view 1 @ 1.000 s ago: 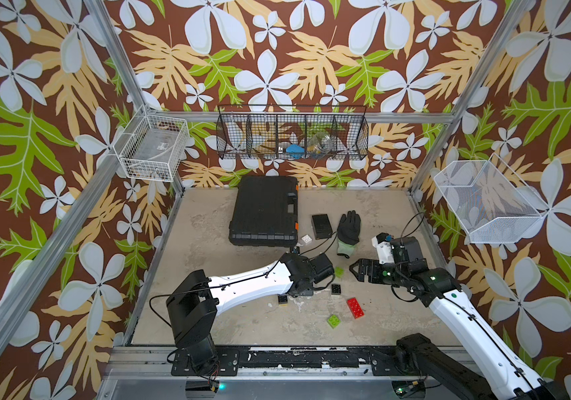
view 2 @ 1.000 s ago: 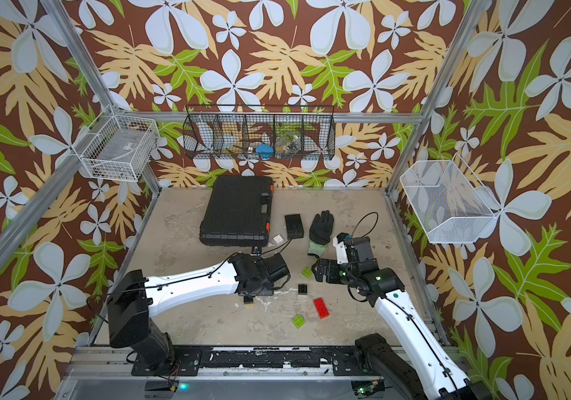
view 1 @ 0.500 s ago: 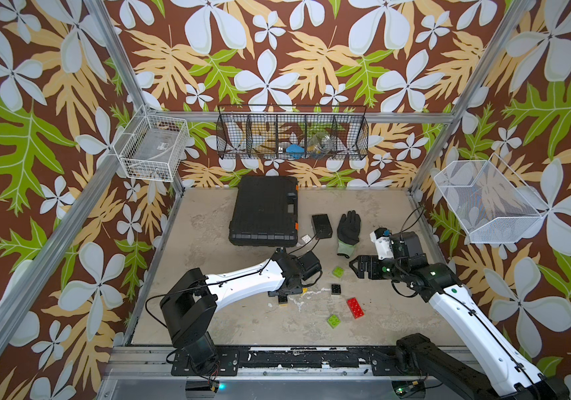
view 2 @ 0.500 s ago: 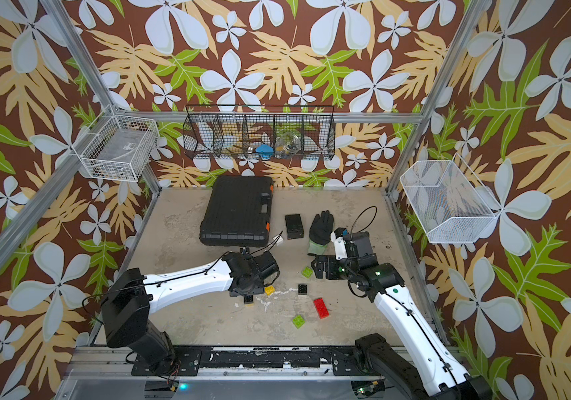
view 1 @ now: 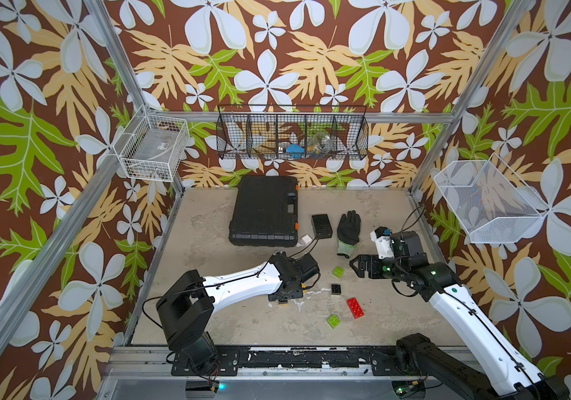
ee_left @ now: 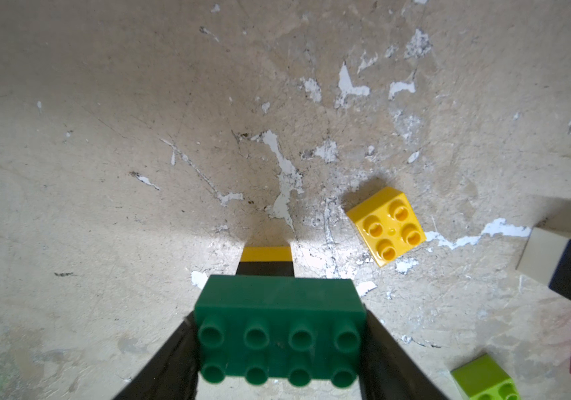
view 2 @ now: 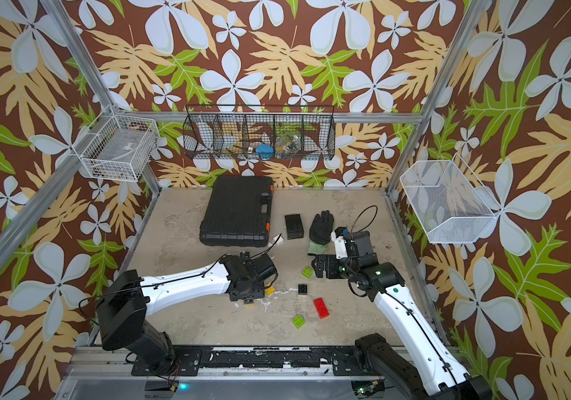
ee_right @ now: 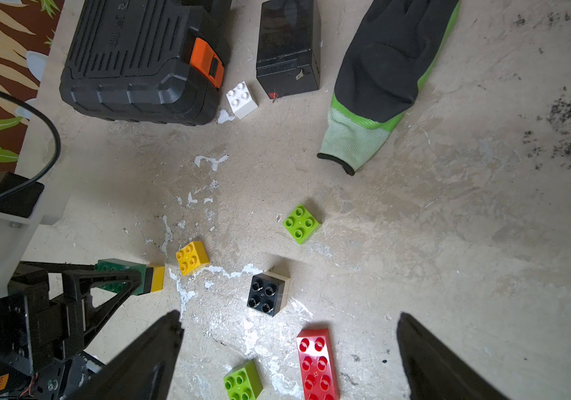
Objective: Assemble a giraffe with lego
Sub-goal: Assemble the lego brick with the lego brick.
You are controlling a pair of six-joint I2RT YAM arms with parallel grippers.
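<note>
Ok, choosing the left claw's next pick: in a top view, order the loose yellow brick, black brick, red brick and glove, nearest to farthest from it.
1. The yellow brick, just beside the left claw.
2. The black brick, mid-table.
3. The red brick, nearer the front edge.
4. The glove, toward the back.

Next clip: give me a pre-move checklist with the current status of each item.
1. left claw clamped on green brick: ok.
2. yellow-black leg joined under green brick: not ok, still apart.
3. right claw open, empty: ok.
4. black-white leg standing free, studs up: ok.
5. green brick over black-white leg: not ok, they are apart.
6. yellow-black leg touching table: ok.
</note>
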